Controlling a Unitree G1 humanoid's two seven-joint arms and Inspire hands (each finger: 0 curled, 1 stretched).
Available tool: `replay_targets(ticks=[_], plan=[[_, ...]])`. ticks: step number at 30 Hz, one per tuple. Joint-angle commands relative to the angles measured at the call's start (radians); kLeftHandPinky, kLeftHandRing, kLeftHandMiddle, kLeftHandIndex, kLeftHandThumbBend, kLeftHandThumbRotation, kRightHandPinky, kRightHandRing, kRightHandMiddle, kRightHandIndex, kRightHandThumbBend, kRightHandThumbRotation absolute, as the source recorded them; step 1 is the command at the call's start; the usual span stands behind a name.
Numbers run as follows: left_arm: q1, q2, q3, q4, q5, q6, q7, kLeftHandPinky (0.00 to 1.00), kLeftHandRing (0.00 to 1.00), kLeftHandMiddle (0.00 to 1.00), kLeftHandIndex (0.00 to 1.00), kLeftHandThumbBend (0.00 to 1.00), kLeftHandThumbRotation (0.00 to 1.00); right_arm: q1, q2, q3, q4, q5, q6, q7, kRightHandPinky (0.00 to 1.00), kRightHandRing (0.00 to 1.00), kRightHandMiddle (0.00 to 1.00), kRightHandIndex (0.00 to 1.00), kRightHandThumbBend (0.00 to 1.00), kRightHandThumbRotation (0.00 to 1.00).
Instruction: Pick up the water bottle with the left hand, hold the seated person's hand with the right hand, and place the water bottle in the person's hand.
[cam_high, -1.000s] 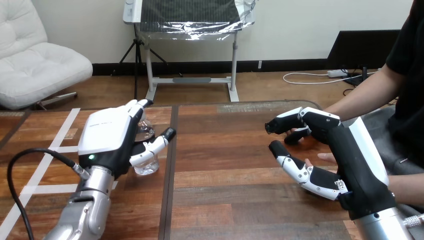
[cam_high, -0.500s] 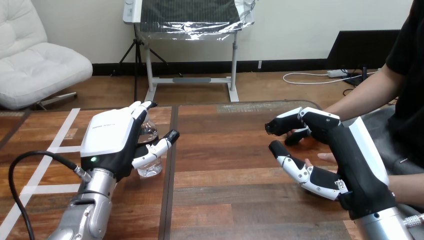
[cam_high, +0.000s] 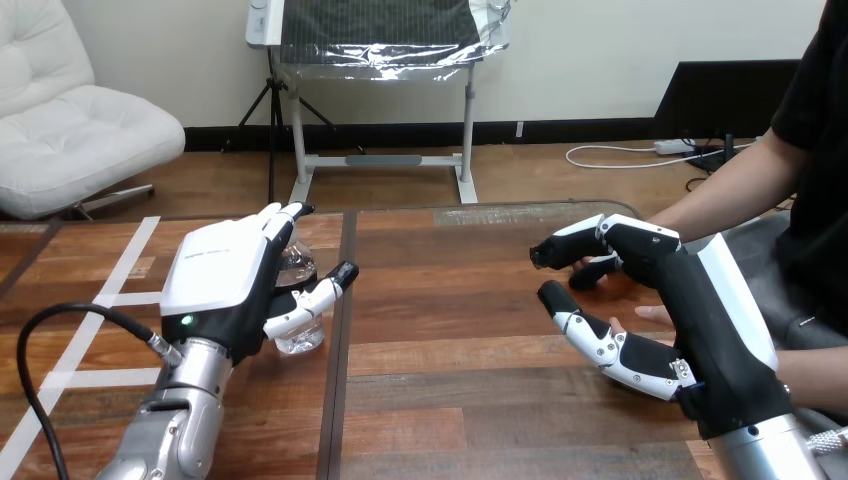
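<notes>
A clear water bottle (cam_high: 298, 300) stands on the wooden table (cam_high: 450, 380) at the left. My left hand (cam_high: 222, 285) is against its left side, open. Its straight fingers rise behind the bottle and its thumb (cam_high: 315, 298) lies across the bottle's front. At the right, my right hand (cam_high: 690, 300) is round the person's hand (cam_high: 645, 316), which shows between my curled fingers (cam_high: 570, 245) above and my thumb (cam_high: 590, 335) below. Most of the person's hand is hidden behind mine.
The person's forearm (cam_high: 715, 205) comes in from the upper right, and their other arm (cam_high: 815, 365) lies at the right edge. White tape strips (cam_high: 110, 300) cross the table's left part. A dark seam (cam_high: 340, 350) runs down the table beside the bottle.
My left hand and the bottle have shifted slightly to the right together. My right hand and the person's hand have not moved.
</notes>
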Motion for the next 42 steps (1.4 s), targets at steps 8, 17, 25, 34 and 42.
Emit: replay_targets(ticks=[8, 17, 25, 34, 42], plan=[[-0.001, 0.001, -0.009, 0.061, 0.032, 0.008, 0.015, 0.91, 0.90, 0.92, 0.91, 0.55, 1.00, -0.062, -0.004, 0.002, -0.020, 0.011, 0.006, -0.003, 0.53, 0.64, 0.62, 0.56, 0.40, 0.00], [-0.016, -0.007, -0.007, 0.098, 0.044, -0.005, 0.053, 0.96, 0.96, 0.97, 0.95, 0.56, 1.00, -0.066, -0.007, 0.001, -0.010, 0.014, -0.010, -0.005, 0.53, 0.63, 0.62, 0.57, 0.40, 0.00], [-0.029, -0.013, -0.009, 0.127, 0.059, -0.026, 0.122, 0.98, 0.99, 1.00, 0.99, 0.55, 1.00, -0.066, -0.008, 0.000, -0.012, 0.013, -0.008, -0.005, 0.53, 0.63, 0.62, 0.57, 0.40, 0.00], [-0.046, -0.023, -0.012, 0.158, 0.067, -0.037, 0.178, 0.99, 1.00, 1.00, 1.00, 0.56, 1.00, -0.068, -0.007, 0.001, -0.014, 0.008, -0.007, -0.007, 0.52, 0.63, 0.61, 0.56, 0.41, 0.00], [-0.060, -0.029, -0.014, 0.180, 0.080, -0.045, 0.221, 1.00, 1.00, 1.00, 1.00, 0.58, 1.00, -0.070, -0.006, 0.003, -0.011, 0.006, -0.004, -0.007, 0.51, 0.62, 0.61, 0.56, 0.41, 0.00]])
